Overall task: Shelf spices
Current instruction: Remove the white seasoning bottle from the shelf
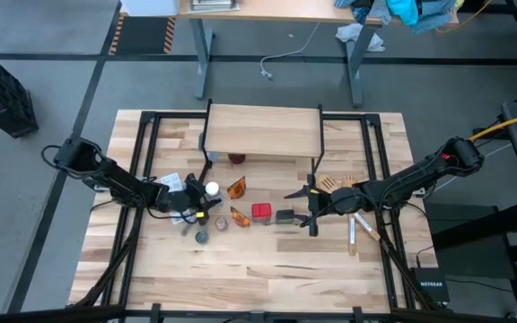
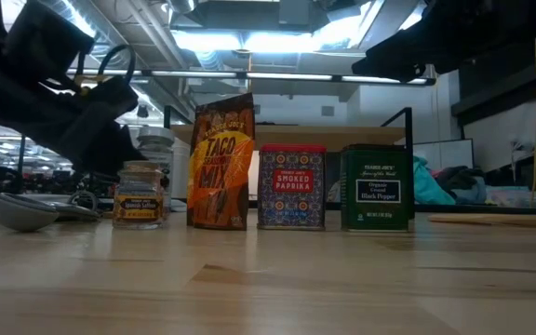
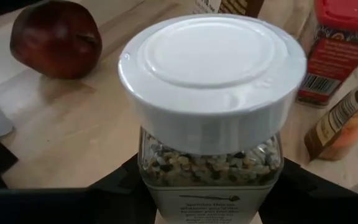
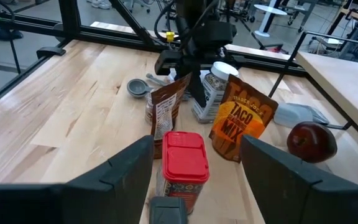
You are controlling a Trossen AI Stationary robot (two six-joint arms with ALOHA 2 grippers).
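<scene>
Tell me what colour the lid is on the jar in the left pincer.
White, on the jar of mixed peppercorns; the left wrist view shows it best.

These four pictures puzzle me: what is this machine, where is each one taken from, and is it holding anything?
It is a robot with two dark arms at a wooden table. One picture looks straight down, one looks level across the tabletop, and two come from cameras on the wrists. On the table stand spices: a taco mix packet, a smoked paprika tin, a black pepper tin and a small jar. Behind them stands a small shelf. The left gripper is closed around a white-capped jar. The right gripper is open and holds nothing, with the paprika tin just ahead of it.
</scene>
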